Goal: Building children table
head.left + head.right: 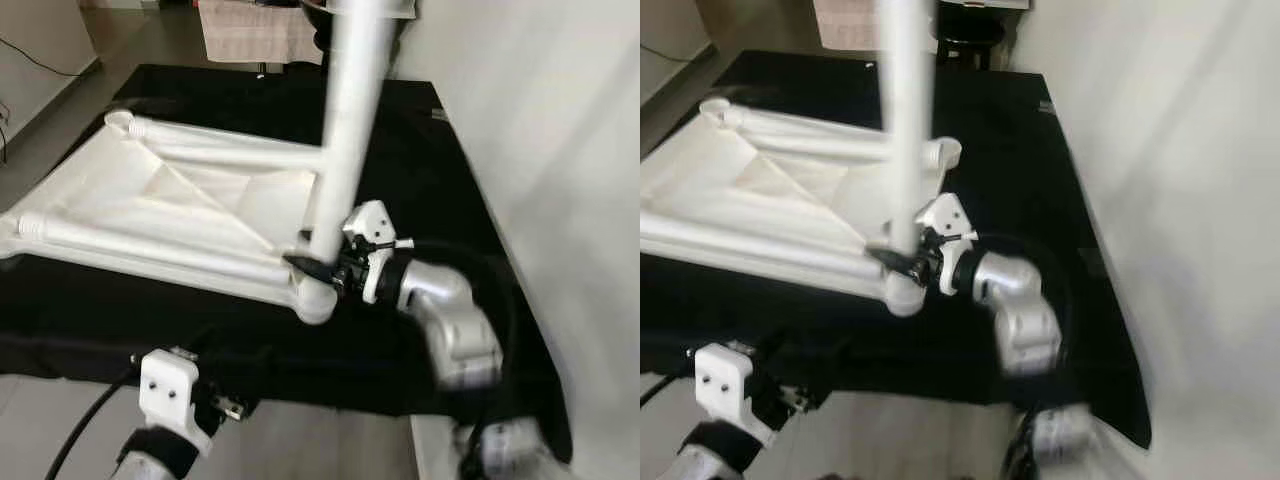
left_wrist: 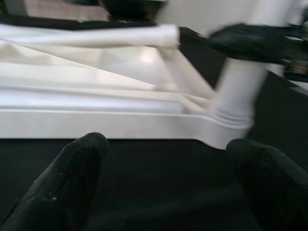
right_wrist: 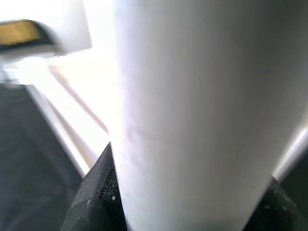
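A white plastic table top (image 1: 150,200) lies upside down on a black cloth (image 1: 420,150), with sockets at its corners. A white table leg (image 1: 350,130) stands upright in the near right corner socket (image 1: 315,298). My right gripper (image 1: 322,262) is shut on the leg just above that socket; in the right wrist view the leg (image 3: 192,115) sits between the black fingers (image 3: 94,202). My left gripper (image 2: 166,178) hovers low in front of the table top's near edge (image 2: 96,127), open with nothing between its fingers (image 2: 67,183).
A light wall (image 1: 540,120) runs close along the right side. The black cloth covers the work surface and drops off at the near edge onto pale floor (image 1: 330,440). A beige cloth (image 1: 255,30) hangs at the far end.
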